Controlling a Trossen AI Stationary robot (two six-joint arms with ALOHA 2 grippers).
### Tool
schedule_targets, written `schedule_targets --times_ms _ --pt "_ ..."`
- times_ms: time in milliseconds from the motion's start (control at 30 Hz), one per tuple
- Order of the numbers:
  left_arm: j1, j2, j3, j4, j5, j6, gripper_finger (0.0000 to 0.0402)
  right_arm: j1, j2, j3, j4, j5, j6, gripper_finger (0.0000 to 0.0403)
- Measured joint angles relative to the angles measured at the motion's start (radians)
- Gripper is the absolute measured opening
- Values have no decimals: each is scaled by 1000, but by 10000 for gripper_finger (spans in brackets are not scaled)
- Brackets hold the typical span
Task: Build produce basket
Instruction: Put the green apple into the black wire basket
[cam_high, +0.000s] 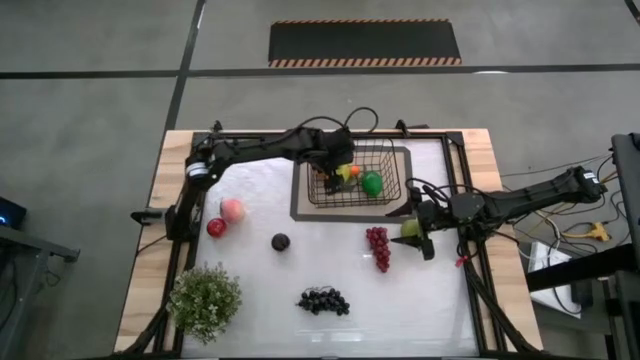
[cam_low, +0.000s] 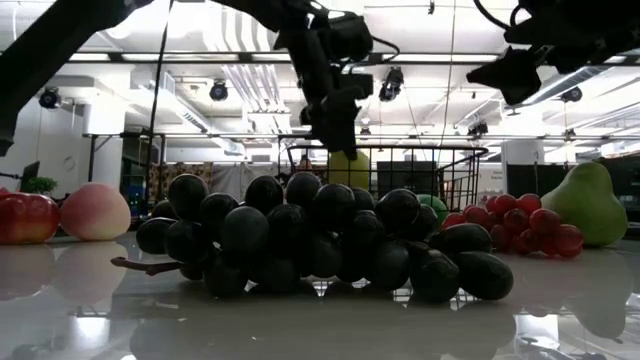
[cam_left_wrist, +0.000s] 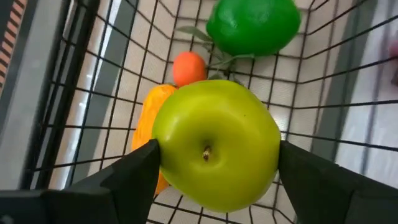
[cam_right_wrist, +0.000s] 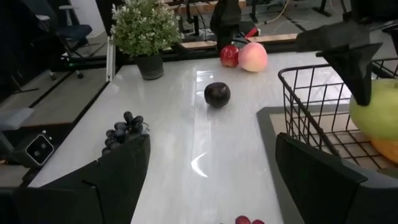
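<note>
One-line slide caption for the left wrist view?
Left gripper holds a yellow-green apple over the wire basket, above an orange mango and green fruit.

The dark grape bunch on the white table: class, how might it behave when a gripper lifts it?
The dark grape bunch is many round, glossy berries, so the fingers may slip off one. It lies spread and lumpy, so it probably would not roll. A thin stem shows, so it may dangle.
</note>
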Motion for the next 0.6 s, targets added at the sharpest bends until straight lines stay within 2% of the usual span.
schedule_targets --times_ms 600 --pt "4 46 -41 -73 -1 -1 281 0 0 -14 20 2 42 327"
